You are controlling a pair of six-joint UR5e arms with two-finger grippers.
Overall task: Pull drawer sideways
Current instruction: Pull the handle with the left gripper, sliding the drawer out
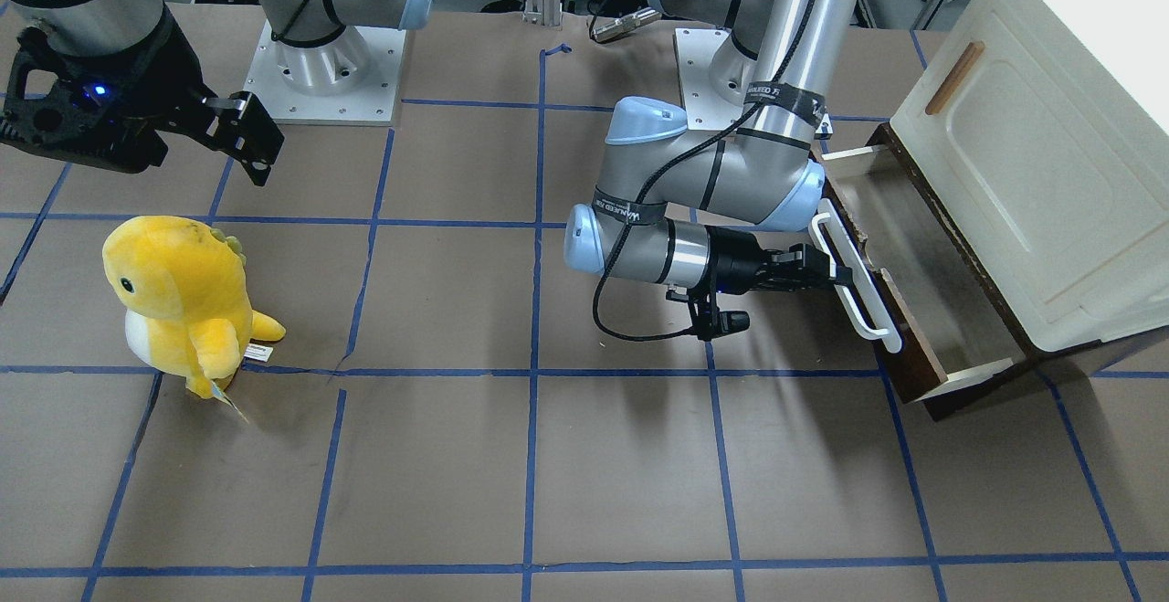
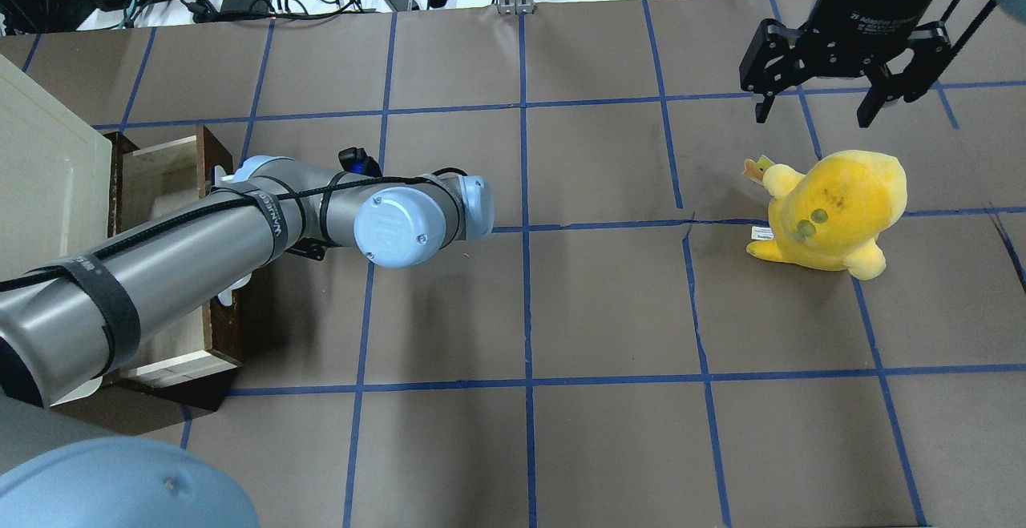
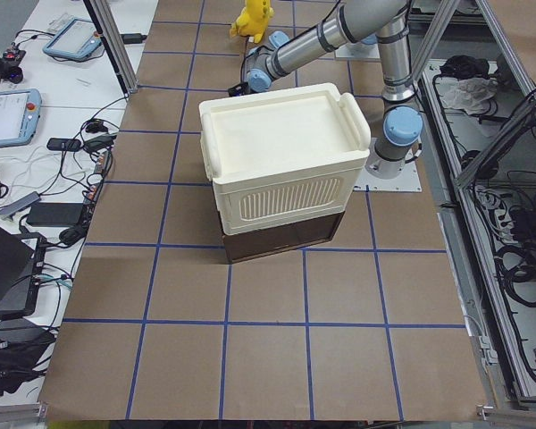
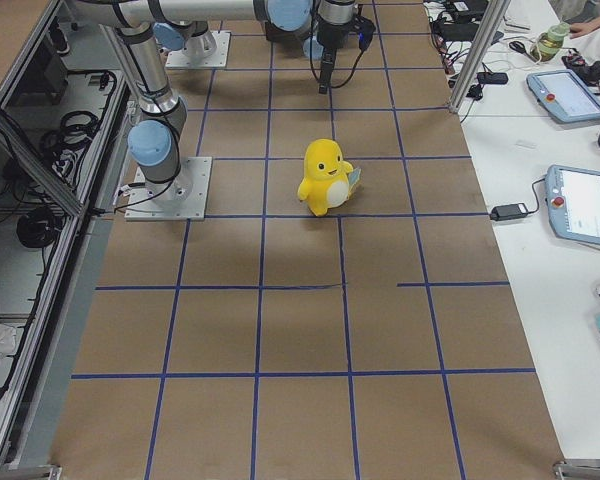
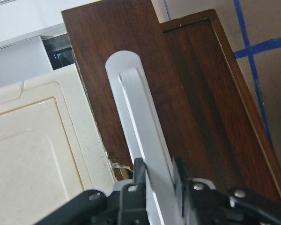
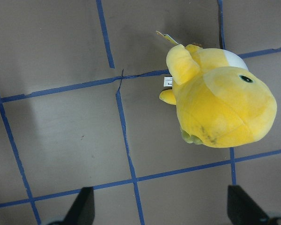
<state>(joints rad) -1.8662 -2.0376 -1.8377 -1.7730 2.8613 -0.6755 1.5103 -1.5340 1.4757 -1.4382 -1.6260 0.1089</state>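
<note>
The drawer [image 1: 922,255] stands pulled out from under the cream-white cabinet [image 1: 1032,145], with its pale wood interior showing. Its dark brown front [image 1: 890,328] carries a long white bar handle [image 1: 863,305]. My left gripper [image 1: 836,273] is shut on the handle near its middle. The left wrist view shows the handle [image 5: 136,122] clamped between the two black fingers [image 5: 139,171]. In the overhead view my left arm hides most of the drawer [image 2: 160,171]. My right gripper [image 1: 247,141] is open and empty, raised far from the drawer.
A yellow plush toy [image 1: 183,301] stands on the brown paper table under my right gripper [image 2: 817,107]; it also shows in the right wrist view [image 6: 220,108]. The cabinet door has a small wooden handle [image 1: 954,77]. Blue tape lines grid the table.
</note>
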